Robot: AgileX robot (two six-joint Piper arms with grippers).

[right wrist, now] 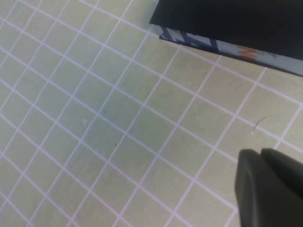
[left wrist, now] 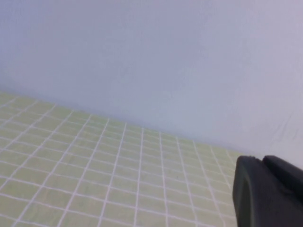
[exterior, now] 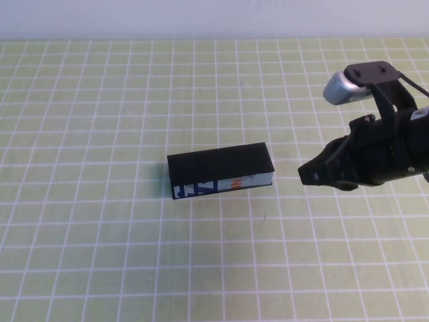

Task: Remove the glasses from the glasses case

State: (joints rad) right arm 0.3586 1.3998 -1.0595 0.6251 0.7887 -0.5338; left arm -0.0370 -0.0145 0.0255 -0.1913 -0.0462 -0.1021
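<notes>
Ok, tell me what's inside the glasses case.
Nothing inside shows: the glasses case sits closed on the table, flat black lid covering it. The right end effector is beside it, apart; the left end effector is elsewhere.

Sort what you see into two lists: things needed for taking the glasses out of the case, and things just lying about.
Needed: case, closed, mid-table; right gripper, beside it, apart; left gripper, away out of the high view.
Lying about: nothing but the grid mat. Glasses not visible.

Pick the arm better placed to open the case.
Right. The right tool sits just right of the closed glasses case, pointing at it. The left tool faces bare mat and wall, case out of its view.
</notes>
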